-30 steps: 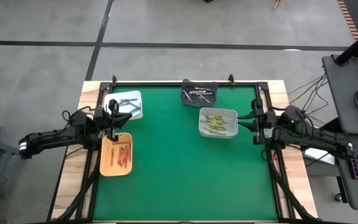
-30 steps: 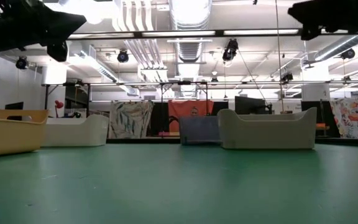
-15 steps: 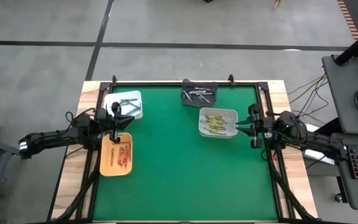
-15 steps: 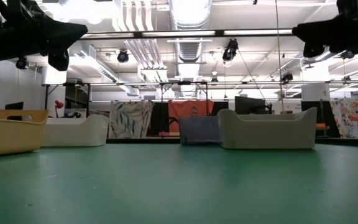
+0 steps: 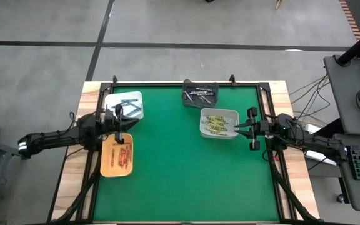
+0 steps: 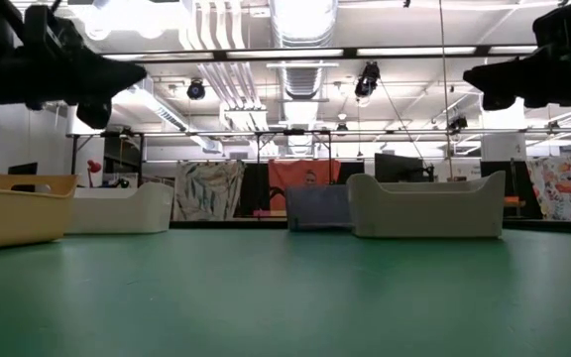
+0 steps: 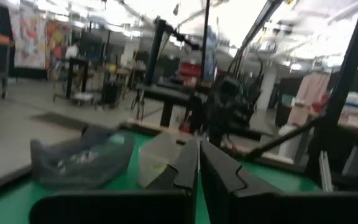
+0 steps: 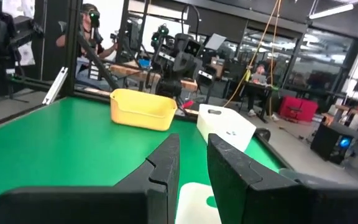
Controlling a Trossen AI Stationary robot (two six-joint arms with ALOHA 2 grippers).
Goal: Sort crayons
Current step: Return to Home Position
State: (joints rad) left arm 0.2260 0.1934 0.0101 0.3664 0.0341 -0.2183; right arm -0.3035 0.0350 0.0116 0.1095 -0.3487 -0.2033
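High view: yellow crayons (image 5: 215, 122) lie just beside the parted, empty right hand (image 5: 240, 128).

Crayons (image 5: 215, 124) too small, indistinct

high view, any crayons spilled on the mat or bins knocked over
Nothing stands out. The crayons all lie inside the four bins, which sit upright, and none shows loose on the green mat. The left claw and right claw hover empty at the mat's sides.
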